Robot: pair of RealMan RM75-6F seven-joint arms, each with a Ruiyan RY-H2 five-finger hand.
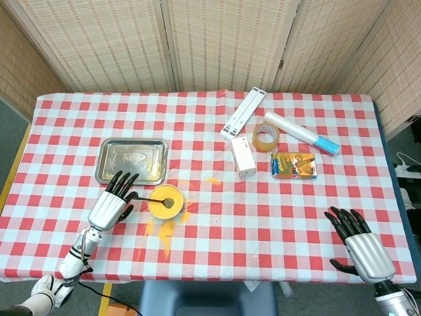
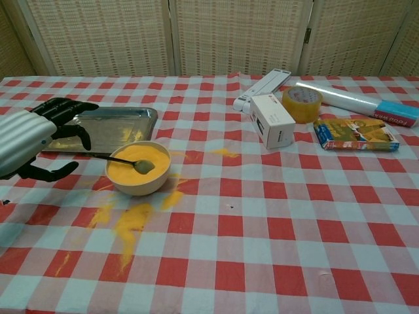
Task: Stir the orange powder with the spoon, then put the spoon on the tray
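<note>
A cream bowl (image 1: 165,201) (image 2: 138,168) of orange powder stands just in front of the steel tray (image 1: 131,160) (image 2: 111,124). The spoon (image 1: 152,198) (image 2: 118,159) rests in the bowl, scoop in the powder and handle poking out over the left rim. My left hand (image 1: 112,204) (image 2: 33,137) hovers at the handle's end with fingers spread, gripping nothing. My right hand (image 1: 362,247) hovers open near the table's front right corner, far from the bowl, and shows only in the head view.
Spilled orange powder (image 1: 164,230) (image 2: 127,222) streaks the cloth in front of the bowl. At the back right lie a white box (image 1: 243,156), a tape roll (image 1: 266,136), a film roll (image 1: 301,133), a colourful packet (image 1: 294,164) and a long white strip (image 1: 243,112).
</note>
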